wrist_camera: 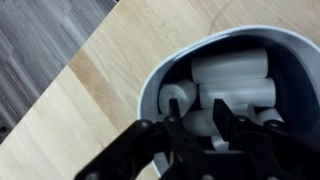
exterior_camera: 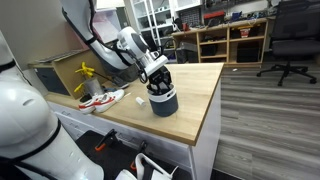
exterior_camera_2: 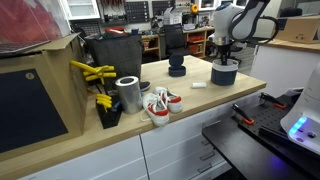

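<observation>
A light wooden counter (exterior_camera_2: pixel 205 108) carries a dark bowl (exterior_camera_2: pixel 224 74) at the far right and a black stand (exterior_camera_2: pixel 177 68) behind. Shoes (exterior_camera_2: pixel 160 104), a can (exterior_camera_2: pixel 128 94) and a tool holder (exterior_camera_2: pixel 108 116) sit to the near left.

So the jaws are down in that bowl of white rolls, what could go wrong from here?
1. In the wrist view the jaws sit among white rolls packed close in the bowl. They might pinch two at once or jam against a neighbour.
2. In an exterior view the bowl stands free on the table, fairly near its front edge. A sideways tug could drag or tip it.
</observation>
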Available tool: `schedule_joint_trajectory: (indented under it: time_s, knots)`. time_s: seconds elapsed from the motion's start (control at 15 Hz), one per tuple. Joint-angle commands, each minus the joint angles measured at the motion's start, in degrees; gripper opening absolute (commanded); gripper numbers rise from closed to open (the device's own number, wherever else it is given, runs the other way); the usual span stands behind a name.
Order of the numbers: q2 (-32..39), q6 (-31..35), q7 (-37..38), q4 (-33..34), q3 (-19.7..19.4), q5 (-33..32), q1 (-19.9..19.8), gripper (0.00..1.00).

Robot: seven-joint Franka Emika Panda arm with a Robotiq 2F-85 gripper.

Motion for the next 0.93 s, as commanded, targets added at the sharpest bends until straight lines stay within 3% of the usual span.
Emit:
schedule_joint_trajectory:
  time_s: [0.0,0.4,0.87]
  knots:
    - [-1.2,0.5,3.3,-1.8,-0.7,-3.9,0.0,0.38]
    - [-1.0,1.0,4.4,-2.9,-0.7,-6.1,-0.1,0.38]
    - [-1.3,0.4,3.8,-3.7,-0.2,-4.7,0.0,0.3]
